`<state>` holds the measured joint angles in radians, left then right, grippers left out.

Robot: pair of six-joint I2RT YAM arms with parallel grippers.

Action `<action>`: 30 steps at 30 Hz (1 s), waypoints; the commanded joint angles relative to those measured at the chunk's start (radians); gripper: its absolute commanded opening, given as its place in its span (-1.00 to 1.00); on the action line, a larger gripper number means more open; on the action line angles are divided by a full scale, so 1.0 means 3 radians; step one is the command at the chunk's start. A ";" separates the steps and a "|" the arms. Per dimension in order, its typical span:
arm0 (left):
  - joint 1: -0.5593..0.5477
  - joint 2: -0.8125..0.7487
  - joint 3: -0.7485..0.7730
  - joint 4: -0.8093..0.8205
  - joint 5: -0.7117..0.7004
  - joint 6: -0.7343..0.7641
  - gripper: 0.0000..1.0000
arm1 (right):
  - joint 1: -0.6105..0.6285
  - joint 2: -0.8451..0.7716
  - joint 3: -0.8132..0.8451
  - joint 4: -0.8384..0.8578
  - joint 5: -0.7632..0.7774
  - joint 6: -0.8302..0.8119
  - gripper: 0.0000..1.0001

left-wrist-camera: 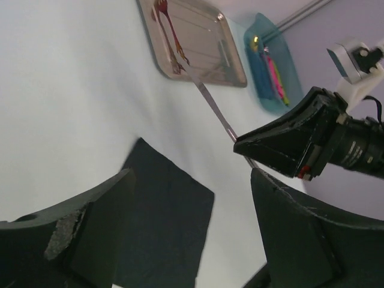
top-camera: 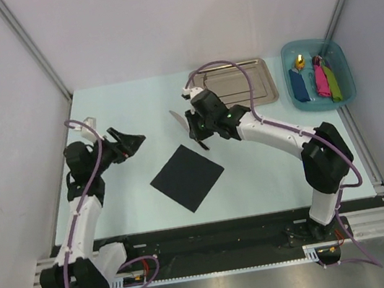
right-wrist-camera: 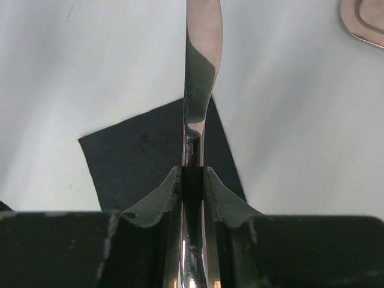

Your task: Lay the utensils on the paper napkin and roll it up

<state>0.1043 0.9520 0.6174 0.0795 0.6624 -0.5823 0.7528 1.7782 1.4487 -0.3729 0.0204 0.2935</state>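
The black paper napkin (top-camera: 187, 177) lies flat on the table, turned like a diamond. My right gripper (top-camera: 196, 125) hovers just past its far corner, shut on a silvery knife (top-camera: 176, 119) whose blade points left. In the right wrist view the knife (right-wrist-camera: 201, 78) shows the flat of its blade, its handle between the jaws (right-wrist-camera: 193, 171), above the napkin (right-wrist-camera: 138, 162). My left gripper (top-camera: 130, 143) is open and empty, left of the napkin. Its wrist view shows the napkin (left-wrist-camera: 162, 222), the knife (left-wrist-camera: 213, 108) and a fork (left-wrist-camera: 170, 33) with a dark reddish handle lying in the steel tray (left-wrist-camera: 204, 36).
The steel tray (top-camera: 255, 79) sits at the back, behind my right arm. A blue bin (top-camera: 316, 73) holding blue, pink and green items stands at the back right. White walls enclose the table on the left, right and back.
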 commanded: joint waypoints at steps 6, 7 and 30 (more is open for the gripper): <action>-0.0495 0.0498 -0.0161 0.1094 -0.0137 -0.1035 0.66 | 0.0354 -0.0124 0.0228 0.0133 0.0213 -0.0104 -1.00; -0.0531 0.0574 -0.0151 0.1090 -0.0168 -0.1050 0.66 | 0.0394 -0.0134 0.0233 0.0133 0.0213 -0.0099 -1.00; -0.0936 0.1117 -0.0105 0.1167 -0.0306 -0.1403 0.07 | 0.0625 -0.0063 0.0433 0.0031 0.0213 0.0029 -1.00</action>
<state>-0.1604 1.2724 0.5755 0.3843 0.5781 -0.9794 0.9268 1.7779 1.5208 -0.3920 0.0654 0.2886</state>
